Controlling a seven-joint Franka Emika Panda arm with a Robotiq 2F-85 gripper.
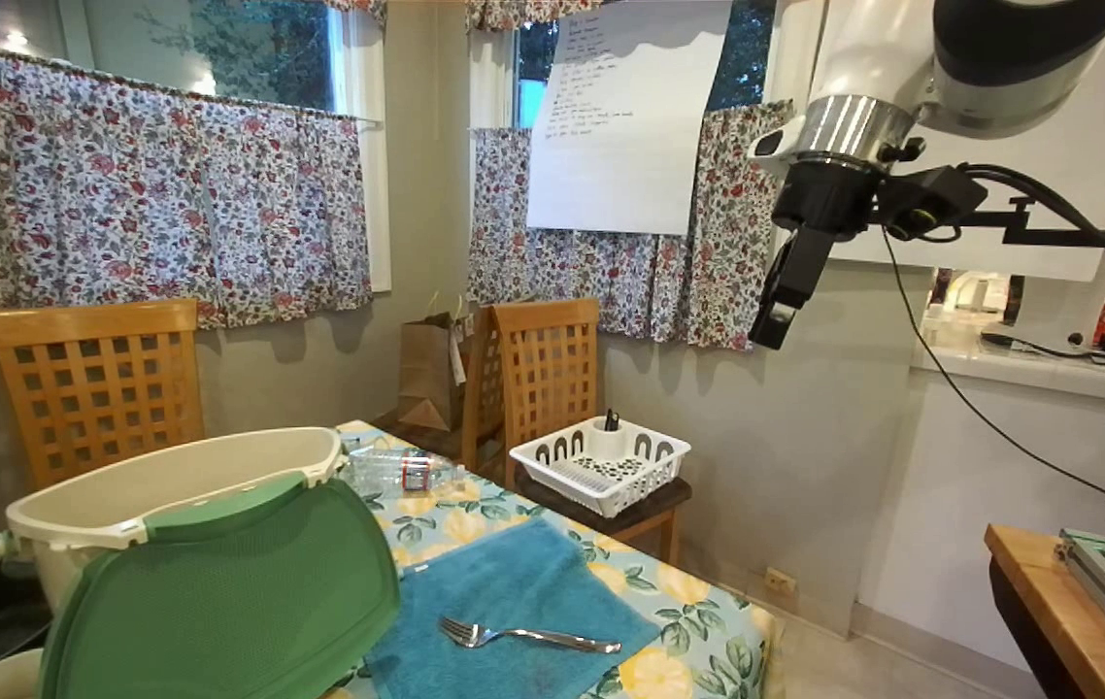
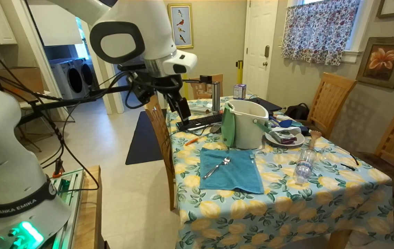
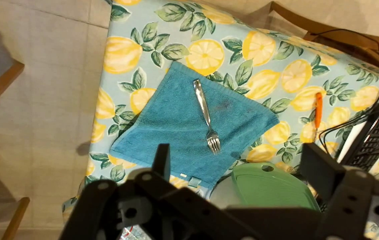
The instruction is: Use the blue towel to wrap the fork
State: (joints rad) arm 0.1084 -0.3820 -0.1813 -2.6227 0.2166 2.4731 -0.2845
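The blue towel (image 3: 179,116) lies spread on the flowered tablecloth, slightly wrinkled, with a small tag at one edge. A silver fork (image 3: 206,115) rests on top of it, wholly within the cloth; in the two exterior views the towel (image 1: 504,592) and the fork (image 2: 216,167) show at different angles. High above the table hangs my gripper (image 3: 237,155), its fingers wide apart and nothing between them. An exterior view has the gripper (image 2: 184,112) well over the height of the towel, touching nothing.
Close beside the towel stands a cream bin (image 2: 249,128) with a green lid (image 1: 242,592) hanging from it. A plastic bottle (image 2: 304,166), an orange-handled tool (image 3: 318,110), a plate (image 2: 288,143) and a keyboard (image 2: 204,121) lie around. A white rack (image 1: 601,466) sits on a chair.
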